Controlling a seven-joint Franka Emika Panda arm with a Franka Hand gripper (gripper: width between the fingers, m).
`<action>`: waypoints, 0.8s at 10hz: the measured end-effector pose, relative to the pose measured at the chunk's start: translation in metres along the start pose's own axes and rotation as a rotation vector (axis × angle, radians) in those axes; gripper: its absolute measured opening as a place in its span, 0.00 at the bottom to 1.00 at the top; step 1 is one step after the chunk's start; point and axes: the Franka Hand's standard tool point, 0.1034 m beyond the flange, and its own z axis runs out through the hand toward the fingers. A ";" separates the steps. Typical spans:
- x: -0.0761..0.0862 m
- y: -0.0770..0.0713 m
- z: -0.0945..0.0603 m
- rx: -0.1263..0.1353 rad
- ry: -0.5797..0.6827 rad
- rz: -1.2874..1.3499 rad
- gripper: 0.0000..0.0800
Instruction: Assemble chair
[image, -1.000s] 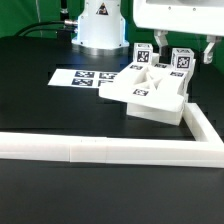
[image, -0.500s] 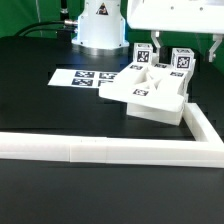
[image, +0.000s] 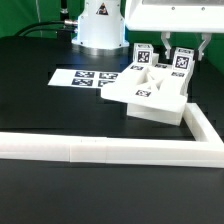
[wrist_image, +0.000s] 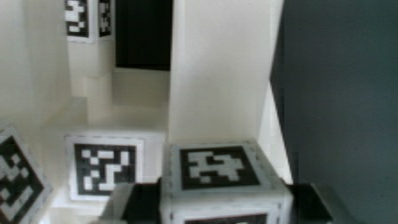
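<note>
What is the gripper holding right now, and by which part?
The gripper straddles the tagged top end of an upright white chair part; whether the fingers actually clamp it cannot be told.

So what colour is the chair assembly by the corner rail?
White, with black-and-white square tags; the chair assembly shows best in the exterior view.

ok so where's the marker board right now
In the exterior view the marker board lies flat on the black table, just left of the white chair parts and in front of the robot's base.

Arm (image: 175, 15) cropped by top edge
</note>
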 end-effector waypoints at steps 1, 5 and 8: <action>0.000 0.000 0.000 0.000 0.000 0.000 0.36; 0.000 -0.001 0.000 0.009 -0.002 0.183 0.36; 0.000 -0.001 0.000 0.013 -0.003 0.365 0.36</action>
